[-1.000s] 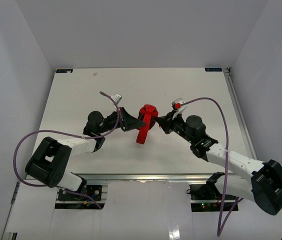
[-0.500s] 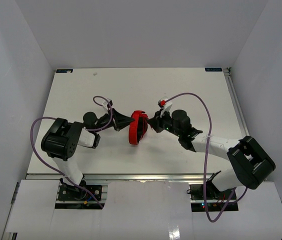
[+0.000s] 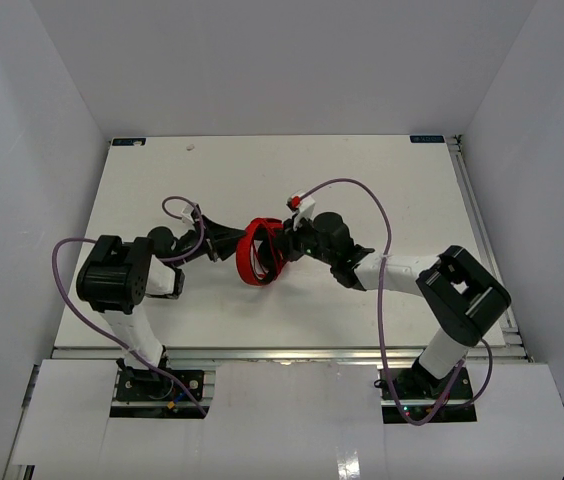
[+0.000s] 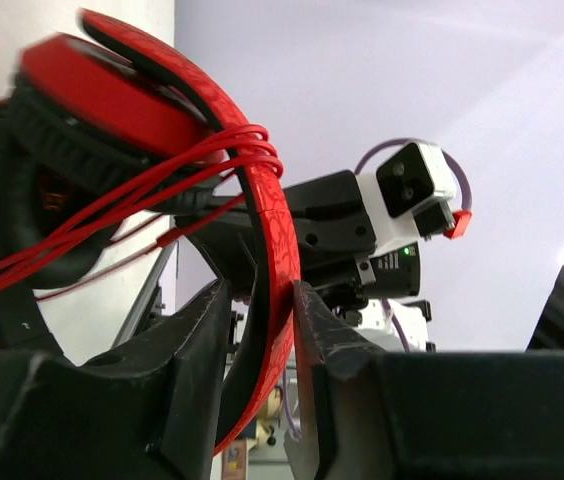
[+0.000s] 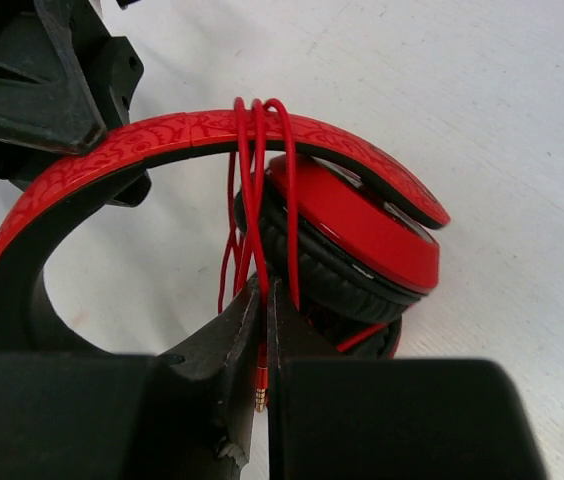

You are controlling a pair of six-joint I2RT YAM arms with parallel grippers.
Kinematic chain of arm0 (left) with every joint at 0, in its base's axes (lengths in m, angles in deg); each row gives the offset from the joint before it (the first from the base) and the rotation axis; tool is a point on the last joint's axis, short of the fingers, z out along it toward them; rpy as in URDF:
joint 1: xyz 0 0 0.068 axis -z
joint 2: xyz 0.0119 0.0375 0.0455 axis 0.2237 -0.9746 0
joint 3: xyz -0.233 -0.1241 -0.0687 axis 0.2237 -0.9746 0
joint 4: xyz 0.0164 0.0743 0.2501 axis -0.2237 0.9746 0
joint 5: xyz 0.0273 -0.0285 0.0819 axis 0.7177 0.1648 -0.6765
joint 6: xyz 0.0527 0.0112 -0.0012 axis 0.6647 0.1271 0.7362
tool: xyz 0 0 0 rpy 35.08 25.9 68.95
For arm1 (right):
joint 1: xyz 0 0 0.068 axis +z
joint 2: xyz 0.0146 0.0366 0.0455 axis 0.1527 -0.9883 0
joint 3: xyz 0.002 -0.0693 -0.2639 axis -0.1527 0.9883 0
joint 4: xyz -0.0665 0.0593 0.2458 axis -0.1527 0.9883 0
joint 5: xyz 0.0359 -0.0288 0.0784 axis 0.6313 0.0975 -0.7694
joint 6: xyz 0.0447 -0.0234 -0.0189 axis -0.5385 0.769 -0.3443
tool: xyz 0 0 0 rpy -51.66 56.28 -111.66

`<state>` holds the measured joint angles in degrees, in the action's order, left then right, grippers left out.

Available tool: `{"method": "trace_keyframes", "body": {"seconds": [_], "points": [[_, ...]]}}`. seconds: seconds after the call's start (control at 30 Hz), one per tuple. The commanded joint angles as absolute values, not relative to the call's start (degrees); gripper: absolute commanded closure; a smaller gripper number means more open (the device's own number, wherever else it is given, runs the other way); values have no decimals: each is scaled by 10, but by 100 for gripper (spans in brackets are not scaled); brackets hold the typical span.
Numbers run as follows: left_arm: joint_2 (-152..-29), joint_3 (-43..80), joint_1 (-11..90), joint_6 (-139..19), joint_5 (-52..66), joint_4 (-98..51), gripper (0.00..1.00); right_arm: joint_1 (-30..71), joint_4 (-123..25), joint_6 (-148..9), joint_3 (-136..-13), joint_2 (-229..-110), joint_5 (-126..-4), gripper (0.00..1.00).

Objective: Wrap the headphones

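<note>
White arm links (image 3: 399, 277), black joints (image 3: 112, 275), looping purple cables (image 3: 338, 181), black wedge-shaped fingers (image 4: 192, 385), small red tab (image 3: 293, 202)

White, matte surface (image 3: 362, 170) was recorded, rectangular and enclosed by pale walls on three sides. Two small dark labels were noted lying flat at its far corners, one at the far left (image 3: 128, 142) and one at the far right (image 3: 427, 139). A tiny speck (image 3: 191, 148) was seen near the far-left label. A metal rail (image 3: 477, 220) was observed along the right edge and another (image 3: 292, 352) along the near edge. The headphones (image 3: 260, 252) were located left of centre; contact with the surface could not be determined.
</note>
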<state>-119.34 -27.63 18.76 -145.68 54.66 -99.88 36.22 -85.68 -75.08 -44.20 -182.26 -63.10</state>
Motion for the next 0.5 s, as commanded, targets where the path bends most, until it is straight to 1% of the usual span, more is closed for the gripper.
{"method": "trace_keyframes", "body": {"seconds": [0.0, 0.07, 0.13, 0.17, 0.23, 0.27, 0.33, 0.37, 0.4, 0.43, 0.47], "points": [[-1219, -300, 166, -1436, 545, -1257, 54, 373, -848, -748, -486, -1845, -617, 92], [-1221, -305, 150, -1436, 547, -1252, 50, 376, -840, -745, -499, -1855, -614, 92], [-1211, -311, 131, -1422, 550, -1218, 45, 380, -837, -742, -506, -1863, -613, 92], [-1195, -313, 130, -1413, 549, -1198, 44, 381, -832, -741, -513, -1867, -613, 92], [-1146, -314, 101, -1364, 543, -1113, 43, 385, -823, -739, -524, -1875, -609, 92], [-1110, -303, 94, -1321, 535, -1039, 42, 386, -818, -738, -529, -1879, -606, 92], [-1027, -268, 90, -1150, 495, -850, 41, 387, -812, -736, -536, -1886, -604, 92], [-993, -248, 90, -1090, 467, -685, 40, 387, -810, -734, -538, -1888, -603, 92], [-950, -217, 96, -1022, 416, -555, 38, 388, -809, -733, -539, -1890, -601, 92], [-912, -191, 104, -966, 356, -467, 38, 388, -806, -732, -541, -1892, -600, 92], [-888, -175, 111, -935, 309, -420, 37, 389, -804, -730, -542, -1893, -599, 92]]}}
